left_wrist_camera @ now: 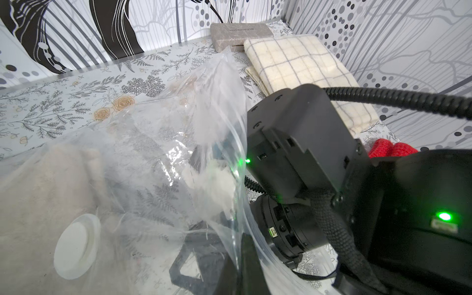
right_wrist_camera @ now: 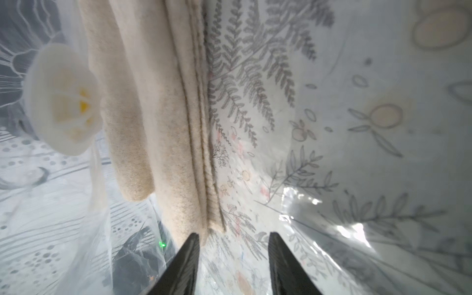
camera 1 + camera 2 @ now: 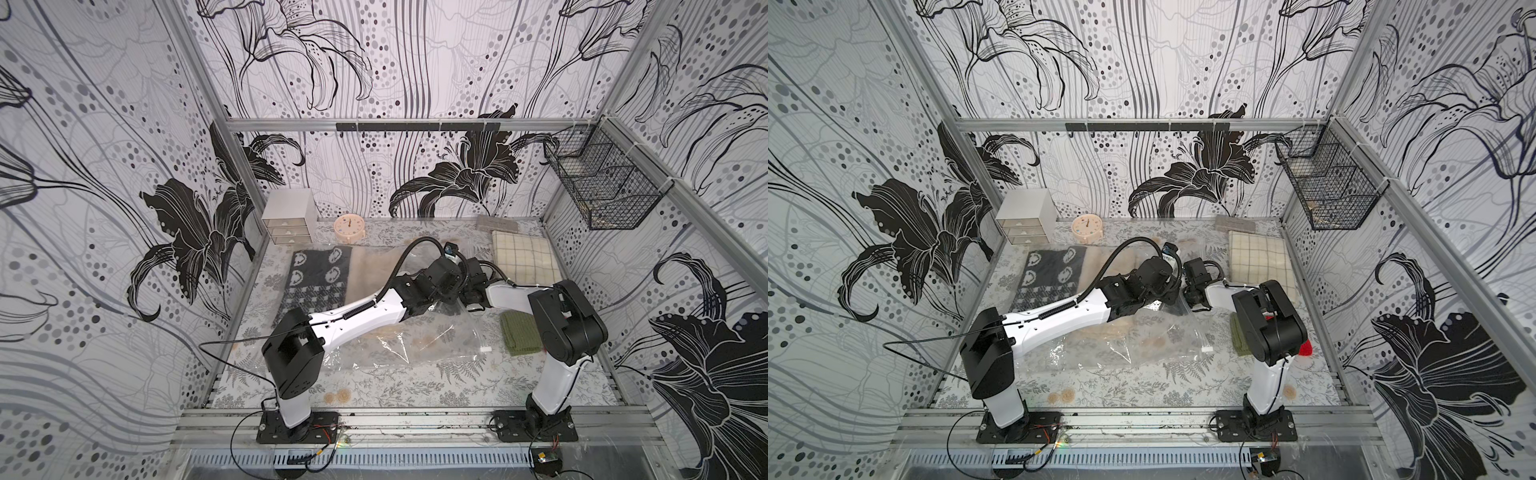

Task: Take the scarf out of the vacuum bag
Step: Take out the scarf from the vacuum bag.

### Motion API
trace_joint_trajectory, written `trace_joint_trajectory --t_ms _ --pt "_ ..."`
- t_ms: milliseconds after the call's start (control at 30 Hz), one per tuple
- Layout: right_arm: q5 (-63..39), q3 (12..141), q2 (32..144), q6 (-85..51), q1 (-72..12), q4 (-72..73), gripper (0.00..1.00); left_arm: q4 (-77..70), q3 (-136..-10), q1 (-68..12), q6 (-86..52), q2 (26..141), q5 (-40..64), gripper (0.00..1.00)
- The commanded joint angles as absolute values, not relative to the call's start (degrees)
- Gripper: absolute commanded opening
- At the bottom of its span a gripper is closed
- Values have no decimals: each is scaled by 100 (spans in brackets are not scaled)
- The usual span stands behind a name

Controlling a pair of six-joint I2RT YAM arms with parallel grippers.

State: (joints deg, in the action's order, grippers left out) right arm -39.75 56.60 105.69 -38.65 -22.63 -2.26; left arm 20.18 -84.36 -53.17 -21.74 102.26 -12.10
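The vacuum bag lies crumpled mid-table under both wrists, its white zip slider near the front right. Its round valve disc is also in the right wrist view. The scarf, folded cream fabric, lies inside the bag and shows through the plastic. My left gripper is shut on the bag's plastic edge and holds the mouth up. My right gripper is inside the bag and open. One fingertip sits at the scarf's near end; only the bag floor lies between the jaws.
A black patterned cloth lies under the left part of the bag's plastic, a checked cream cloth back right, a green cloth and a red knit right. Along the back stand a drawer unit, clock and taupe box. A wire basket hangs on the right wall.
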Motion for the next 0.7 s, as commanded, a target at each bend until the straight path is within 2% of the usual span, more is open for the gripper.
trace_joint_trajectory --t_ms 0,233,467,667 --pt "-3316 5834 10286 -3411 -2276 -1104 49 1774 -8490 -5377 -2025 10107 -1302 0" --pt "-3216 5949 10542 -3418 -2276 -1133 54 1837 -8551 -5378 -1992 10005 -1382 0" --pt "-3905 6054 10853 -3618 -2307 -517 56 1848 -8600 -5374 -2045 9900 -1334 0" --pt "-4062 6305 11245 -3781 -2386 -306 56 1803 -8664 -5378 -2099 9835 -1211 0"
